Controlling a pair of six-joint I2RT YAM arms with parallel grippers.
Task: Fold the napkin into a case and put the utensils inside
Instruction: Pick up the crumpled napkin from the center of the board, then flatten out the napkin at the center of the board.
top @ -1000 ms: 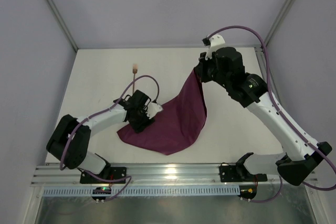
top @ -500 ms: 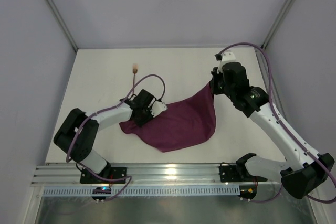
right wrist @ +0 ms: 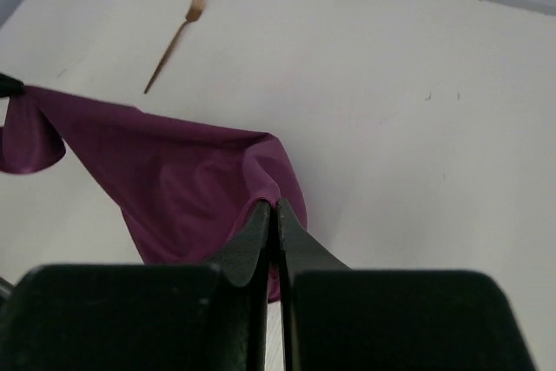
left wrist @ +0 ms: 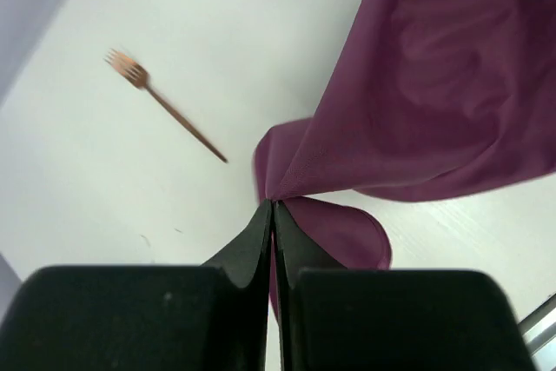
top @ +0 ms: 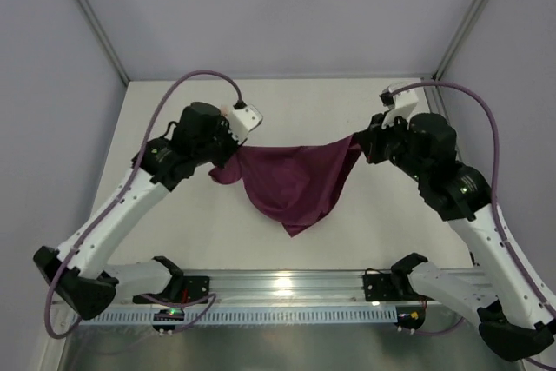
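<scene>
The magenta napkin hangs stretched between both grippers above the white table, its lower corner drooping toward the near edge. My left gripper is shut on the napkin's left corner, with a small flap curling beneath it. On the right corner my right gripper is pinched shut. One of the utensils, a copper fork, lies on the table beyond the cloth, also seen in the right wrist view. In the top view the left arm hides it. No case is in view.
The white table is bounded by grey walls at the back and sides. A metal rail carrying the arm bases runs along the near edge.
The left gripper closed on the napkin's left corner and rose toward the back. The right gripper drew rightward, and the cloth now hangs off the table between them.
</scene>
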